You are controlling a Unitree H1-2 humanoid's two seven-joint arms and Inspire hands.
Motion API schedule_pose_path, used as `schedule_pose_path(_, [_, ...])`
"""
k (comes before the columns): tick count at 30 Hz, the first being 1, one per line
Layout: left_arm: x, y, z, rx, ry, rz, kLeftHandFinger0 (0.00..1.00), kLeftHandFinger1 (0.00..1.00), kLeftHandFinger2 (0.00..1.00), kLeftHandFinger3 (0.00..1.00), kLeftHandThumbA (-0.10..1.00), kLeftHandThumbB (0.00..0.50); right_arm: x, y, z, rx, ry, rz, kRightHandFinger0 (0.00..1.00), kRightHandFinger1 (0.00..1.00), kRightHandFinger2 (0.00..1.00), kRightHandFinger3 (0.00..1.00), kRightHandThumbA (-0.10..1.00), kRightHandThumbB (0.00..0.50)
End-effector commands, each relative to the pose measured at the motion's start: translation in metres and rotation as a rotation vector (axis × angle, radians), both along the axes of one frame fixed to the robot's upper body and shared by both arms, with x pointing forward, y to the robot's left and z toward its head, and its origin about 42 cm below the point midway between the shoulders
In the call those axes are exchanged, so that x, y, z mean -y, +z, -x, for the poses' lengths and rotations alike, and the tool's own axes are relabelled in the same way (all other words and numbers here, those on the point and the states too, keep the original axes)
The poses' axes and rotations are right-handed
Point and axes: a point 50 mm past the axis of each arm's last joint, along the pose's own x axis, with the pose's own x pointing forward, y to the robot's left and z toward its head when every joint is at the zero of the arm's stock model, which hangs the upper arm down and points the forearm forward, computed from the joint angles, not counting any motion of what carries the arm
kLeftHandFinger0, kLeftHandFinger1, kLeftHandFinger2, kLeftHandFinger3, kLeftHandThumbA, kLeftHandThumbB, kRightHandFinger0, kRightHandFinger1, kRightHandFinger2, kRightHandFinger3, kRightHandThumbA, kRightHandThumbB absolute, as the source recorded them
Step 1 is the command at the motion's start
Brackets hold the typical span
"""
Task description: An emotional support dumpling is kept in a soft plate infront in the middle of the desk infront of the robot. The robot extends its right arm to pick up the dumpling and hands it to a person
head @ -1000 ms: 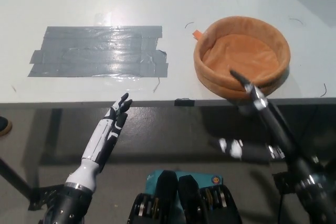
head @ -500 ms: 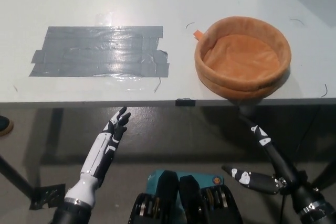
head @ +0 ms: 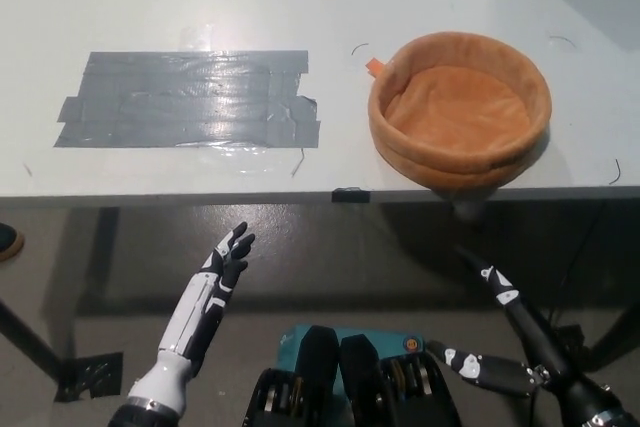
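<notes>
Dumpling's soft orange plate [head: 460,112] sits at the upper right on the white counter [head: 300,7], nothing in it. Black right hand [head: 500,332] hangs lower right, fingers spread; white left hand [head: 205,302] rests lower left, open.

The right hand [head: 505,332] has been drawn back from the rim of the soft plate [head: 400,152] and lowered below the desk edge, fingers spread. The left hand [head: 210,292] has been lowered slightly toward the body.
</notes>
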Motion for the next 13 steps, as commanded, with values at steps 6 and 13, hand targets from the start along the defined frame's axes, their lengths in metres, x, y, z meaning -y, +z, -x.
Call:
schedule_pose_path(6, [-0.0013,0.0097,-0.0045,0.048,-0.002,-0.006,1.00,1.00,1.00,1.00,1.00,0.116,-0.0041,0.0171,-0.0116,0.074,0.047,-0.032,1.00,1.00,1.00,1.00,0.80,0.425])
schedule_pose_path(13, [-0.0029,0.0112,-0.0065,0.058,0.000,-0.018,1.00,1.00,1.00,1.00,1.00,0.086,-0.0062,0.0186,-0.0152,0.077,0.053,-0.023,1.00,1.00,1.00,1.00,0.81,0.430])
